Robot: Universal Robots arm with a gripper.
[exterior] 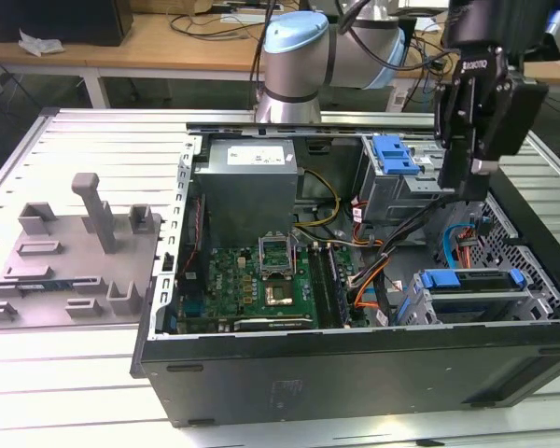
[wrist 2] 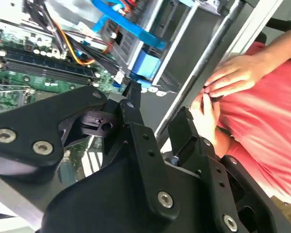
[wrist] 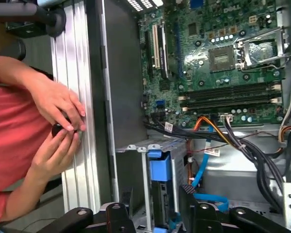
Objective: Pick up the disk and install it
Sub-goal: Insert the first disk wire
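The disk (exterior: 473,280), silver-grey in a bright blue carrier rail, lies in the grey bay at the near corner of the open computer case (exterior: 355,359), on the exterior view's right. My gripper (exterior: 467,177) hangs above it, clear of the disk, over the case's right side. In both wrist views the black fingers stand apart with nothing between them: gripper (wrist 2: 157,104), gripper (wrist: 156,194). The disk's blue carrier (wrist: 160,169) sits just beyond the fingertips, and the same disk carrier (wrist 2: 146,65) shows past the fingers.
Inside the case are a green motherboard (exterior: 261,280), a grey power-supply box (exterior: 247,182), a drive cage with a blue latch (exterior: 397,154) and loose cables (exterior: 383,271). A grey fixture (exterior: 75,252) lies left of the case. A person's hands (wrist: 58,114) hold a small black object beside it.
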